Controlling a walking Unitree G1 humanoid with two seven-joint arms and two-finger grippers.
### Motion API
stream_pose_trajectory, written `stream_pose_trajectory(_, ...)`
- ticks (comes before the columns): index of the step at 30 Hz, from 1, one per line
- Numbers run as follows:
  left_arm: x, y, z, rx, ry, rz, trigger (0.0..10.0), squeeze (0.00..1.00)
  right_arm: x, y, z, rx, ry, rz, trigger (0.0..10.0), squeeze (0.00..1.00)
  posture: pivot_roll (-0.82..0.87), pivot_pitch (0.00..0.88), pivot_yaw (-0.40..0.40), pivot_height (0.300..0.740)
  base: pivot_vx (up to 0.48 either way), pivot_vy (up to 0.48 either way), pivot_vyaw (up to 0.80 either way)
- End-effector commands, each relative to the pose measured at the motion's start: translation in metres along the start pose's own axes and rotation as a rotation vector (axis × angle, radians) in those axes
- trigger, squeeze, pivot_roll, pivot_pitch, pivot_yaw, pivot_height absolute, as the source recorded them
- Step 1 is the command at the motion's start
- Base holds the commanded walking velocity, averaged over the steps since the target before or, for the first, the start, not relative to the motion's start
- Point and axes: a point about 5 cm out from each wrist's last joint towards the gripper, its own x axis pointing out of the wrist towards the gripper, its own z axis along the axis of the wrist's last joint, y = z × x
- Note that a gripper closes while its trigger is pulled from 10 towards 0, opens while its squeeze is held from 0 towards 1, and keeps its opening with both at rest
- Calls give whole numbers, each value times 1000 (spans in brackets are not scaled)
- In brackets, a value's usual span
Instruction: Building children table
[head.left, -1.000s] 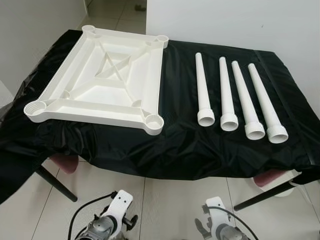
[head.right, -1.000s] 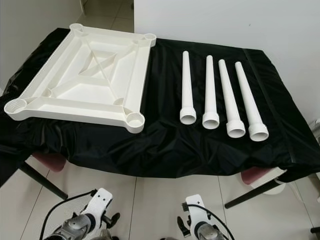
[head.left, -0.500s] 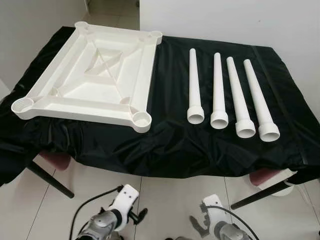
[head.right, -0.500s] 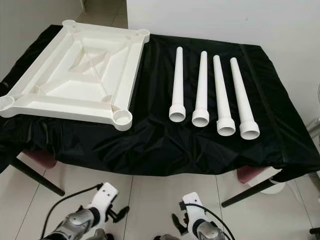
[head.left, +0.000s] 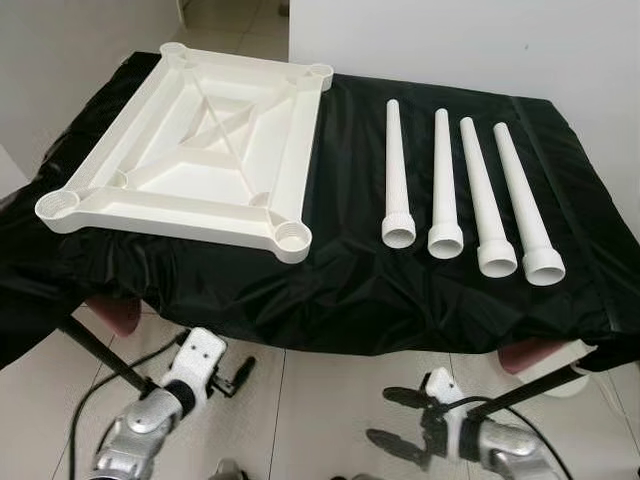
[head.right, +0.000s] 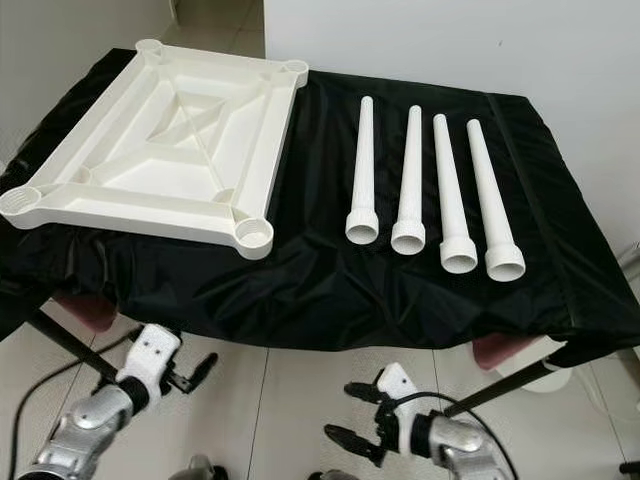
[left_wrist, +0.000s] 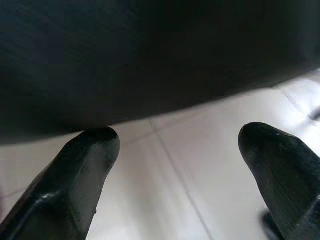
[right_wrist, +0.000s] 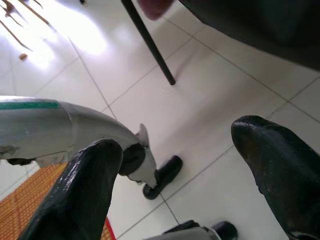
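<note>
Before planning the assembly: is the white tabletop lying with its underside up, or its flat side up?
Underside up. The tabletop shows its ribs and four round corner sockets facing upward on the black cloth.

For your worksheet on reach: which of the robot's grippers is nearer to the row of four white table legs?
Right. The right gripper hangs low, almost directly below the four white legs. The left gripper hangs under the white tabletop, further over.
</note>
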Motion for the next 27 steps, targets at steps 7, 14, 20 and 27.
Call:
stream_pose_trajectory(7, -66, -30, 30, 108, 10, -1004, 10000, 0, -29, 12, 32, -40, -46, 239, 10000, 0, 62, 150, -29, 740, 0, 0, 0)
stream_pose_trajectory(14, -88, -24, 85, 171, -44, -1081, 10000, 0, -47, 3, 76, -90, -144, 271, 10000, 0, 64, 156, -26, 740, 0, 0, 0)
stream_pose_trajectory(20, -70, -17, 108, 185, -134, -1006, 10000, 0, -46, -13, 98, -134, -232, 185, 10000, 0, 64, 155, -23, 740, 0, 0, 0)
stream_pose_trajectory(27, -29, -1, 121, 199, -223, -849, 10000, 0, -32, -34, 130, -159, -387, 1, 10000, 0, 55, 140, -19, 740, 0, 0, 0)
